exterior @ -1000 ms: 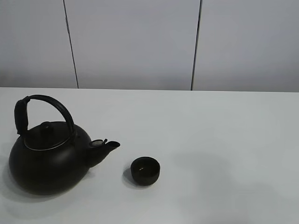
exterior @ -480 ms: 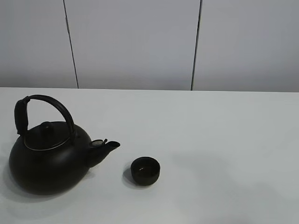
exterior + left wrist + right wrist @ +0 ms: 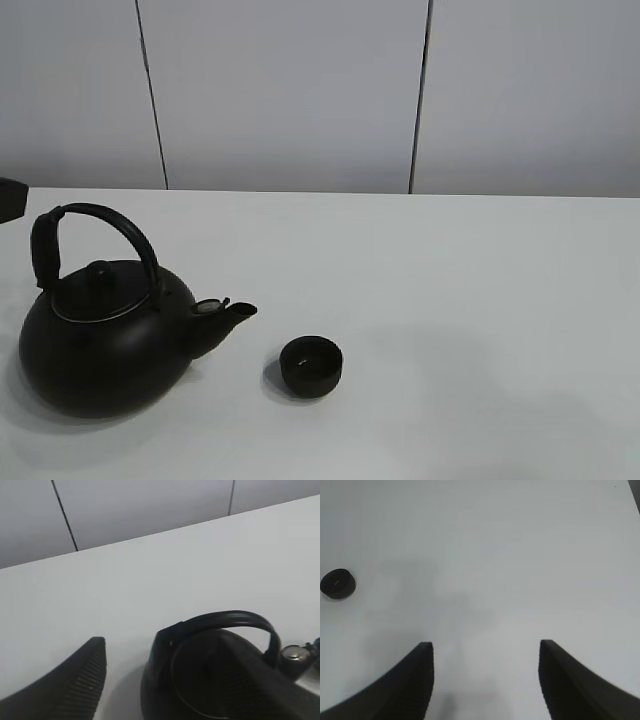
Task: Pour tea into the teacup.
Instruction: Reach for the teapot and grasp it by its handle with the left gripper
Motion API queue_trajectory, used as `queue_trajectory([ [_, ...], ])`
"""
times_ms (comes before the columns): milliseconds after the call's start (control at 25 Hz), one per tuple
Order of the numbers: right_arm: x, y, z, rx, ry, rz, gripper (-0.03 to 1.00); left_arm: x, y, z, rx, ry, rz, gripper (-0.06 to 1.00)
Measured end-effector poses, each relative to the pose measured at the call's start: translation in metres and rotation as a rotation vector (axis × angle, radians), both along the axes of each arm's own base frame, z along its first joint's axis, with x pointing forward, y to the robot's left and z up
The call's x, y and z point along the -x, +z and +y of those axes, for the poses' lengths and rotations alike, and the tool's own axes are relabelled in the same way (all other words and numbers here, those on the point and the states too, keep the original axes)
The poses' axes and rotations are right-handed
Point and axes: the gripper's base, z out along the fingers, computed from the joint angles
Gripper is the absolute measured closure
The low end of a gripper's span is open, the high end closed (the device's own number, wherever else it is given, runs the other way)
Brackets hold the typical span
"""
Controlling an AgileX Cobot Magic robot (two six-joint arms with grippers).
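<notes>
While the right gripper point(image 3: 485, 645) hangs empty, jaws apart, the left gripper point(image 3: 162, 647), likewise wide, hovers by the kettle point(image 3: 100, 345); next it should clamp the handle point(image 3: 112, 218), then tip toward the teacup point(image 3: 311, 366) right of the spout point(image 3: 232, 315).

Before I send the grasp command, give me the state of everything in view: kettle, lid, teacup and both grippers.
kettle: upright on the table, not gripped, spout toward the teacup.
lid: seated on the kettle.
teacup: upright, apart from the spout; fill cannot be told.
left gripper: open, near the kettle's handle, holding nothing.
right gripper: open, holding nothing, over the table.
</notes>
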Motion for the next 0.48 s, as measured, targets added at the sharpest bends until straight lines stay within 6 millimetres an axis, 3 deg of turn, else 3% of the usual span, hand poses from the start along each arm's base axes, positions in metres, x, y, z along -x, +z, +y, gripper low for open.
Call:
queue_trajectory([
  [480, 0.000, 0.000, 0.000, 0.000, 0.000, 0.001, 0.54, -0.016, -0.037, 0.014, 0.068, -0.066, -0.022, 0.49],
])
